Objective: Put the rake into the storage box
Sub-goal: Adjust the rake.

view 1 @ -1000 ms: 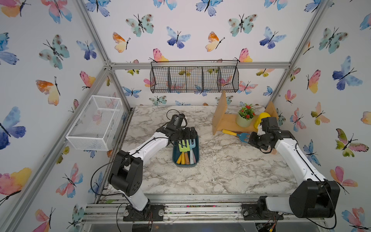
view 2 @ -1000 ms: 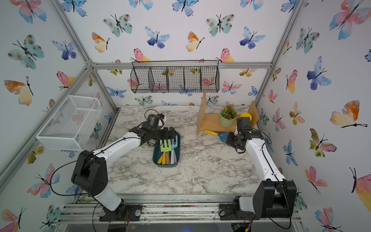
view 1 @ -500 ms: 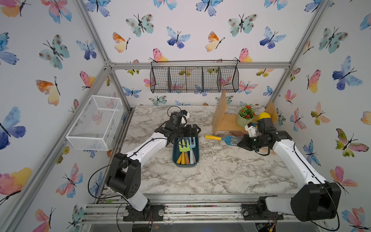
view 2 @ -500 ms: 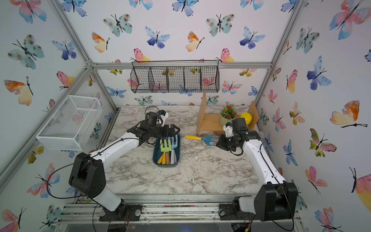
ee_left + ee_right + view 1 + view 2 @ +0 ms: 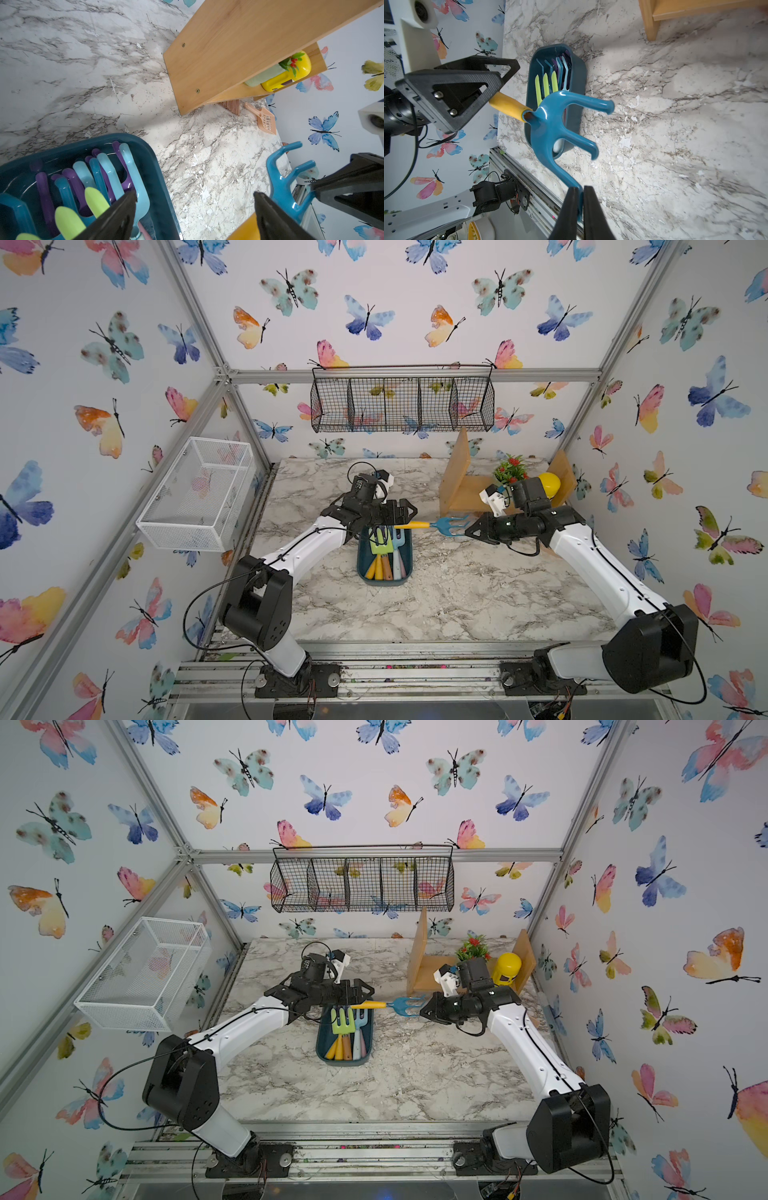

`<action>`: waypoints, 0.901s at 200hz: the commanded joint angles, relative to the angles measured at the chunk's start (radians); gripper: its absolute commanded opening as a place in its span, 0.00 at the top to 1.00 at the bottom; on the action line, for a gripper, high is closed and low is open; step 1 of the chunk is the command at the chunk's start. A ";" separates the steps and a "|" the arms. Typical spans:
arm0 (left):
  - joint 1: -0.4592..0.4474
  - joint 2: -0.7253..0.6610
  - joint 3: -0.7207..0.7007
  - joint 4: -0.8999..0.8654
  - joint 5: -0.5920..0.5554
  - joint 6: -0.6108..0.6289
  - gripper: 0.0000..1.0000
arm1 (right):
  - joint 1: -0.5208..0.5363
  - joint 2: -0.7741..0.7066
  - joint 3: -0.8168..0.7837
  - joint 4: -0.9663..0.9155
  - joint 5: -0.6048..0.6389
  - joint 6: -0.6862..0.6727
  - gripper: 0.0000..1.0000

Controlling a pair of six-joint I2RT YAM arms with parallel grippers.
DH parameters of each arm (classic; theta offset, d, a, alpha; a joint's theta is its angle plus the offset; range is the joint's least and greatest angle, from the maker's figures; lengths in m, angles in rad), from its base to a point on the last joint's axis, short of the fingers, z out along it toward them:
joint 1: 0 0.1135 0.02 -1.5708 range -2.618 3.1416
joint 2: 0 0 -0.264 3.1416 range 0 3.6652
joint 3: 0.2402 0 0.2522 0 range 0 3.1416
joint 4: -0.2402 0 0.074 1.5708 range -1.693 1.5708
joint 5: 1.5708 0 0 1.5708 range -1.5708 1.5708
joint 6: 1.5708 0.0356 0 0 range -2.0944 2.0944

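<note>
Rake (image 5: 440, 526) airborne, not yet in storage box (image 5: 409, 564): right gripper (image 5: 580, 199) clamped on 1 tine, left gripper (image 5: 195, 194) jaws wide open around the handle.

Rake (image 5: 548, 126) handle's end hidden behind the left hand (image 5: 508, 73) — one tine tip inside the right hand (image 5: 581, 190).

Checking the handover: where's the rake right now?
In both top views the rake is in mid-air, mid-table, by the far end of the storage box. The right hand pinches one tine, and the yellow handle sits inside the open left hand.
</note>
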 commanded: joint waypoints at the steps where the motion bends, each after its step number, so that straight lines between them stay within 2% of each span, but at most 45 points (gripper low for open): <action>1: 0.000 -0.014 -0.012 0.037 0.093 -0.006 0.12 | 0.025 0.034 0.020 0.050 -0.038 0.016 0.89; 63: 0.001 -0.020 -0.056 0.147 0.306 -0.036 0.24 | 0.034 0.118 0.095 0.079 -0.021 -0.007 0.89; 113: 0.001 -0.017 -0.056 0.127 0.297 -0.021 0.24 | 0.042 0.188 0.217 0.041 -0.030 -0.044 0.89; 180: 0.001 -0.002 -0.055 0.111 0.288 -0.006 0.25 | 0.048 0.162 0.233 0.017 -0.049 -0.064 0.89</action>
